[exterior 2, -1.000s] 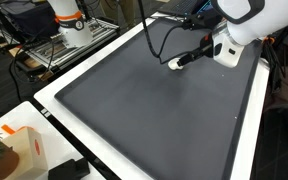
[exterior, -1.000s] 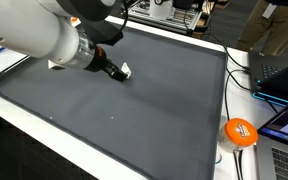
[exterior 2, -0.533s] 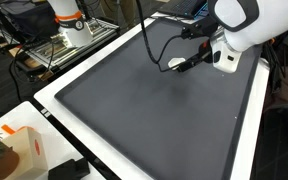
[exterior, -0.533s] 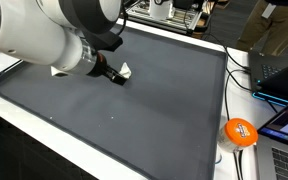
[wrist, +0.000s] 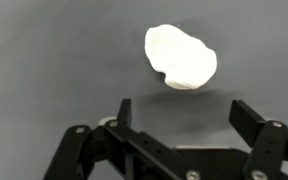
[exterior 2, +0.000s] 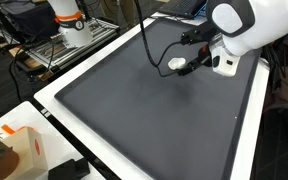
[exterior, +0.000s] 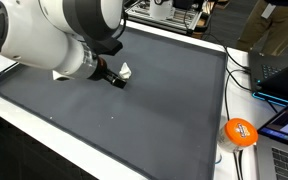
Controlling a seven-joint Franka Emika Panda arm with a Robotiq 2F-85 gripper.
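We find the gripper (wrist: 184, 108) spread wide and holding nothing, just short of the white lump (wrist: 181, 56), which lies alone on the dark mat (exterior: 174, 100). Risk, in our judgement: the lump lies beyond the fingertips, so closing here would miss or nudge it. Count: one lump, one mat, one orange disc (exterior: 240, 131).

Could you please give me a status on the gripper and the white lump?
Gripper open, empty. White lump on grey mat, just ahead of the jaws, untouched. Nothing between them.
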